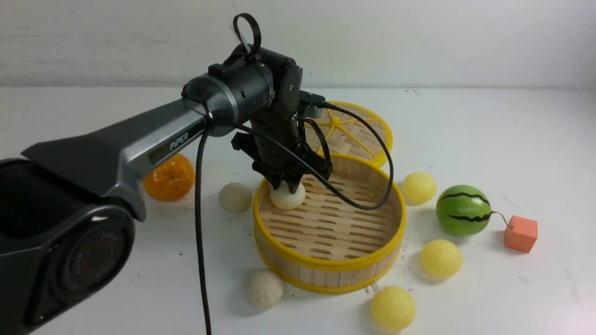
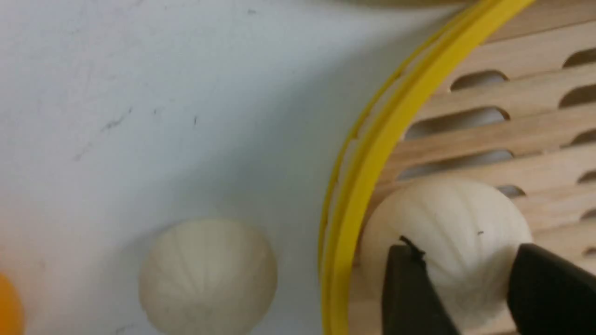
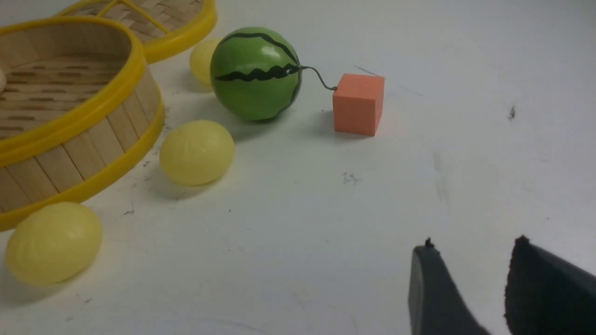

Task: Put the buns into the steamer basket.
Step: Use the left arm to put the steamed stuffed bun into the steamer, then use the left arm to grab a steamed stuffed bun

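My left gripper (image 1: 288,185) is opening around an off-white pleated bun (image 1: 287,197), letting it go just inside the left rim of the steamer basket (image 1: 399,218). In the left wrist view the black fingers (image 2: 409,279) are parting around that bun (image 2: 447,223) over the slatted floor, beside the yellow rim (image 2: 372,163). Two more off-white buns (image 1: 235,197) (image 1: 264,289) lie left of the basket. Three pale yellow buns (image 1: 419,187) (image 1: 441,258) (image 1: 392,308) lie to its right and front. My right gripper (image 3: 472,246) is open and empty above bare table, out of the front view.
A glossy orange (image 1: 169,177) lies far left under my left arm. The flat woven lid (image 1: 354,132) lies behind the basket. A green watermelon ball (image 1: 463,210) and an orange cube (image 1: 520,233) sit to the right. The left arm's cable hangs over the basket.
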Controlling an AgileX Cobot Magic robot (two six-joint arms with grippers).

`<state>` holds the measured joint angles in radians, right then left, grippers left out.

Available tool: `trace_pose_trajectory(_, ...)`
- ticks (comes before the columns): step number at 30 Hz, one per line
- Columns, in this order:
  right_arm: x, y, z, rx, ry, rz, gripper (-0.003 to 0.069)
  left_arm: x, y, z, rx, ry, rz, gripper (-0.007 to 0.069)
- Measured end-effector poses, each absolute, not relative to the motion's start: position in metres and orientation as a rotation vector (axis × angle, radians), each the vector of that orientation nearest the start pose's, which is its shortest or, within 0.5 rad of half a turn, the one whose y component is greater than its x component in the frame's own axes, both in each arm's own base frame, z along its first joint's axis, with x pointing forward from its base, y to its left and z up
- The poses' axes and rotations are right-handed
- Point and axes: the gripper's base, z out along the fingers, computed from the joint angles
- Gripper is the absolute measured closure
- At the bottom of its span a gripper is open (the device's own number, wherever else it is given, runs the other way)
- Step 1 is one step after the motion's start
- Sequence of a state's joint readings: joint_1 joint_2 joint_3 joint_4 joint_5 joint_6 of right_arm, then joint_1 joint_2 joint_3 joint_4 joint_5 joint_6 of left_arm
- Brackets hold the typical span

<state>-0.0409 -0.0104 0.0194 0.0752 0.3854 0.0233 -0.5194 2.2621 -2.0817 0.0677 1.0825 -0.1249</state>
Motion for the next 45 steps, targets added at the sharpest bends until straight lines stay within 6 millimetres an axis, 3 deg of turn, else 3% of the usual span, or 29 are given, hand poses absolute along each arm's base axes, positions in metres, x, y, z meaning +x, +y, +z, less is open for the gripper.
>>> trace_pose_trajectory(3, 0.052, 0.000, 0.173, 0.106, 1.874, 0.061, 0.0419, 0.422, -0.234, 0.265, 0.557, 2.670, -0.085, 0.0179)
trace_pose_trajectory(5, 0.052, 0.000, 0.173, 0.105, 1.874, 0.060, 0.0419, 0.412, -0.224, 0.295, 0.543, 2.643, -0.072, 0.0156)
trace_pose_trajectory(8, 0.052, 0.000, 0.173, 0.105, 1.874, 0.060, 0.0419, 0.402, -0.204, 0.330, 0.492, 2.615, -0.071, 0.0200)
trace_pose_trajectory(10, 0.052, 0.000, 0.173, 0.105, 1.874, 0.060, 0.0419, 0.403, -0.187, 0.341, 0.437, 2.610, -0.085, 0.0303)
trace_pose_trajectory(11, 0.052, 0.000, 0.173, 0.105, 1.874, 0.060, 0.0419, 0.403, -0.186, 0.342, 0.432, 2.612, -0.091, 0.0315)
trace_pose_trajectory(12, 0.052, 0.000, 0.173, 0.105, 1.874, 0.060, 0.0419, 0.408, -0.176, 0.333, 0.407, 2.645, -0.094, 0.0425)
trace_pose_trajectory(14, 0.052, 0.000, 0.173, 0.105, 1.874, 0.060, 0.0419, 0.411, -0.171, 0.323, 0.414, 2.677, -0.086, 0.0488)
trace_pose_trajectory(15, 0.052, 0.000, 0.173, 0.105, 1.874, 0.060, 0.0419, 0.416, -0.164, 0.299, 0.443, 2.744, -0.058, 0.0594)
trace_pose_trajectory(16, 0.052, 0.000, 0.173, 0.105, 1.874, 0.060, 0.0419, 0.416, -0.164, 0.299, 0.443, 2.744, -0.058, 0.0603)
trace_pose_trajectory(17, 0.052, 0.000, 0.173, 0.105, 1.874, 0.060, 0.0419, 0.419, -0.160, 0.281, 0.462, 2.790, -0.043, 0.0638)
trace_pose_trajectory(20, 0.052, 0.000, 0.173, 0.105, 1.874, 0.060, 0.0419, 0.431, -0.155, 0.255, 0.456, 2.816, -0.049, 0.0638)
trace_pose_trajectory(24, 0.052, 0.000, 0.173, 0.105, 1.874, 0.060, 0.0419, 0.442, -0.154, 0.240, 0.444, 2.796, -0.063, 0.0622)
trace_pose_trajectory(33, 0.052, 0.000, 0.173, 0.105, 1.874, 0.060, 0.0419, 0.456, -0.160, 0.214, 0.429, 2.749, -0.104, 0.0361)
trace_pose_trajectory(41, 0.052, 0.000, 0.173, 0.105, 1.874, 0.060, 0.0419, 0.463, -0.162, 0.197, 0.433, 2.740, -0.093, 0.0375)
trace_pose_trajectory(45, 0.052, 0.000, 0.173, 0.105, 1.874, 0.060, 0.0419, 0.464, -0.162, 0.194, 0.433, 2.743, -0.093, 0.0456)
